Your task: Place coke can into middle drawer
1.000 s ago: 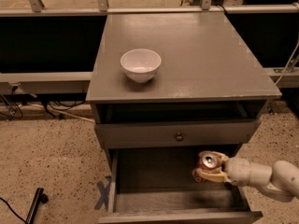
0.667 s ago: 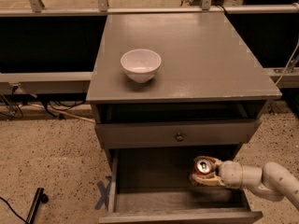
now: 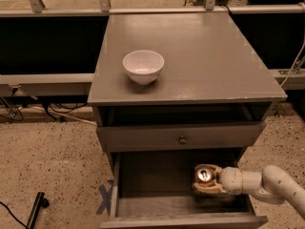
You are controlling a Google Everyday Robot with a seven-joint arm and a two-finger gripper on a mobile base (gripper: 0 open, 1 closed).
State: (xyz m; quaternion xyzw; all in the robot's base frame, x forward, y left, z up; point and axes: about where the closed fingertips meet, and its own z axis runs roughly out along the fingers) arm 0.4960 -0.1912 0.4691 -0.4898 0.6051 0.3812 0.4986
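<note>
Since a second ago, I have lowered the coke can (image 3: 204, 175) in the middle drawer (image 3: 152, 180). My jaws are opening around the can, with its silver top and pull tab facing up. My gripper (image 3: 206, 181) sits inside the open drawer, in its right half, below the counter's front edge and toward the front right corner. I cannot tell whether the can's base touches the plank bottom. My pale arm (image 3: 269, 182) reaches in from the right, over the drawer's right wall. Above the open drawer, the grey drawer front (image 3: 143, 138) is closed, with its small round knob (image 3: 182, 139) near the middle. On the counter (image 3: 214, 61) a white bowl (image 3: 143, 66) stands upright, nearer the left edge than the right. A blue tape cross (image 3: 106, 197) marks the floor just left of the drawer.
</note>
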